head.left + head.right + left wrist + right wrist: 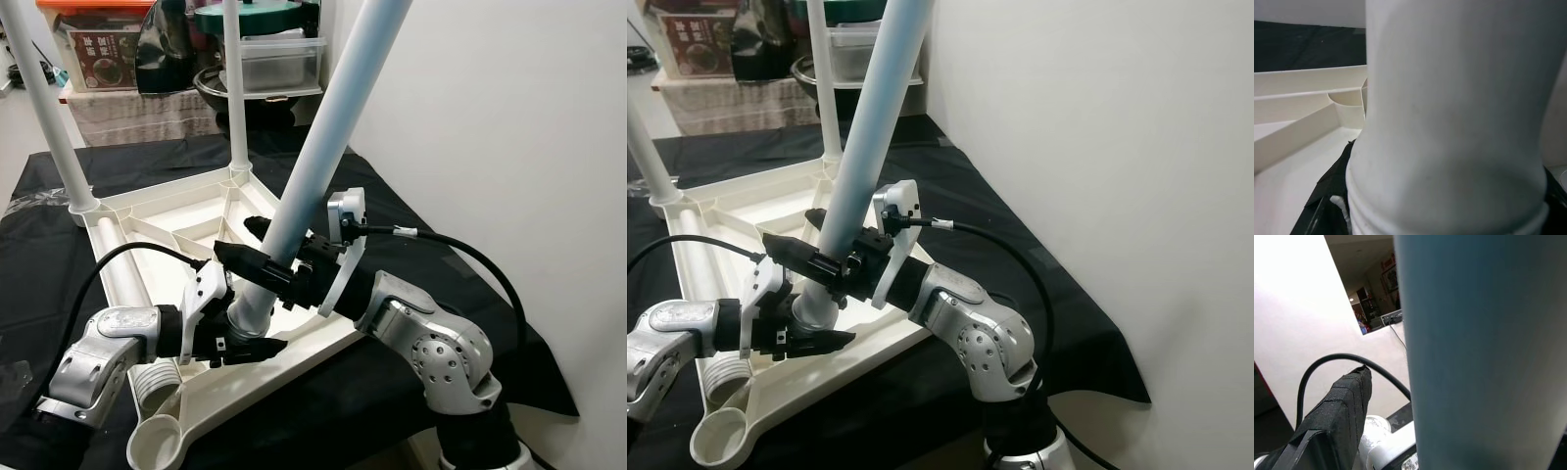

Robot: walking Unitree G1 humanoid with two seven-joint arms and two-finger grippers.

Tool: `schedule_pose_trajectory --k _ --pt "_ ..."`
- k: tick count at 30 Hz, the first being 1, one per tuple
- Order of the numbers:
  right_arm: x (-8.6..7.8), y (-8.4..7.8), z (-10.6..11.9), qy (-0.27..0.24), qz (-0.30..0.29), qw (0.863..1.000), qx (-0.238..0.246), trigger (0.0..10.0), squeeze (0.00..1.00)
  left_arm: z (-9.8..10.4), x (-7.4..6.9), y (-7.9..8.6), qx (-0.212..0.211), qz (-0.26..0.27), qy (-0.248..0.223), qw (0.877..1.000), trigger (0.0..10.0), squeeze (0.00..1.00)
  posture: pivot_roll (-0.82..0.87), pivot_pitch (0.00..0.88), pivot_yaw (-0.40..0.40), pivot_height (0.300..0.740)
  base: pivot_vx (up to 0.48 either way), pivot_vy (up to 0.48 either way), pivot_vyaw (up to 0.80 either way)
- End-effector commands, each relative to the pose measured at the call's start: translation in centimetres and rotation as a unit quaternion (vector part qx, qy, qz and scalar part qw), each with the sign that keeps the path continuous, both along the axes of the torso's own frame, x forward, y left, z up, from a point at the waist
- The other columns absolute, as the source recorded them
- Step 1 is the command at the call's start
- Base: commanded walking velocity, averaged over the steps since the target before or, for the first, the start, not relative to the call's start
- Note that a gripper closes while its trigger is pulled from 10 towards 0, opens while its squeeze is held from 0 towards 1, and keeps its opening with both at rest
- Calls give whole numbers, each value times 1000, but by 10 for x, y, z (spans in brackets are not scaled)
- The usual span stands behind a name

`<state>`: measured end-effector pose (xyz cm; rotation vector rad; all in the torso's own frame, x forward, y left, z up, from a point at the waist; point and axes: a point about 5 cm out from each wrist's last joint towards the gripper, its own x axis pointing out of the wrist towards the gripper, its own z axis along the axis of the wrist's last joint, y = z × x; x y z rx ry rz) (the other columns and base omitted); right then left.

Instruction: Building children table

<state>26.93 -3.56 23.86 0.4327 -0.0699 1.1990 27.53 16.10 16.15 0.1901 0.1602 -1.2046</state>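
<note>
Near the centre of the frame, the white tabletop [186, 220] lay upside down on a black cloth [59, 264]. Two legs [44, 108] stood upright at its far corners, and a third leg [323, 147] leaned over the near corner. The left gripper [245, 333] pinched this leg's threaded base, and the right gripper [260, 250] stood open around it just above. One loose leg [122, 284] lay along the tabletop's left edge.

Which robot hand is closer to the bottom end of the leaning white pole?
Left. The left gripper clamps the pole at its base; the right gripper is open around it higher up.
</note>
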Motion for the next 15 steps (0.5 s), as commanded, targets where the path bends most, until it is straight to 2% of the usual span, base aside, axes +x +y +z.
schedule_pose_trajectory --k 1,5,7,8,9,11,15 --pt "0 -2 1 -5 -3 1000 4 10000 0 -3 -3 -2 1 -10 5 1000 10000 0 -21 0 -54 740 0 0 0" --pt "-4 -8 3 -18 27 999 23 10000 0 1 -8 -5 -11 -32 13 999 10000 0 -24 0 -50 740 0 0 0" --pt "-10 -12 5 -44 71 996 25 10000 0 4 -18 -10 -23 -62 26 997 10000 0 -24 0 -51 740 0 0 0" --pt "-14 -13 6 -58 95 994 20 10000 0 2 -27 -12 -15 -85 35 996 10000 0 -19 0 -53 740 0 0 0" --pt "-14 -13 6 -58 95 994 20 10000 0 2 -27 -12 -15 -85 35 996 10000 0 -19 0 -53 740 0 0 0" --pt "-18 -14 5 -71 121 990 6 10000 0 0 -38 -13 -3 -113 47 992 10000 0 -12 0 -56 740 0 0 0" --pt "-21 -13 0 -74 147 986 -7 10000 0 4 -45 -14 -2 -130 51 990 10000 0 -10 0 -58 740 0 0 0"
